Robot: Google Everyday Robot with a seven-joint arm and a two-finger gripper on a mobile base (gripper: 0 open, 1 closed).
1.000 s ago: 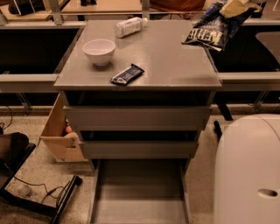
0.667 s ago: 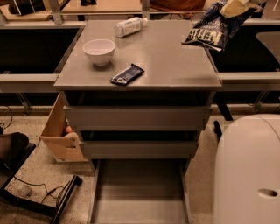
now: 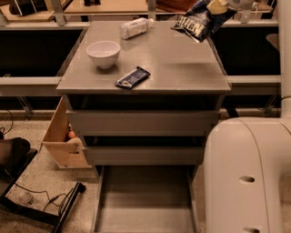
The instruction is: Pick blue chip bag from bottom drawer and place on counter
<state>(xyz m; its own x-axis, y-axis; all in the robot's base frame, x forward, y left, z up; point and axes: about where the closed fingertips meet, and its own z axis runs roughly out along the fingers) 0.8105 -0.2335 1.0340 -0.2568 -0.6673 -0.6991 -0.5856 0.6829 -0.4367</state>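
Observation:
The blue chip bag (image 3: 200, 20), dark crinkly foil with white lettering, hangs tilted over the far right corner of the grey counter (image 3: 177, 61). My gripper (image 3: 218, 5) is at the top right edge of the view, shut on the bag's upper end, holding it just above the slab. Whether the bag's lower corner touches the counter cannot be told. The bottom drawer (image 3: 143, 205) is pulled out at the cabinet's foot, and its flat floor is bare.
On the counter stand a white bowl (image 3: 103, 53), a flat dark snack-bar wrapper (image 3: 132, 77) and a lying plastic bottle (image 3: 135, 27). My white arm (image 3: 248, 177) fills the lower right. A cardboard box (image 3: 61, 136) and a black stand base (image 3: 41, 207) are on the floor to the left.
The gripper has carried the chip bag to the left and slightly farther back, so it is now more over the counter's far right corner. Nothing else moved.

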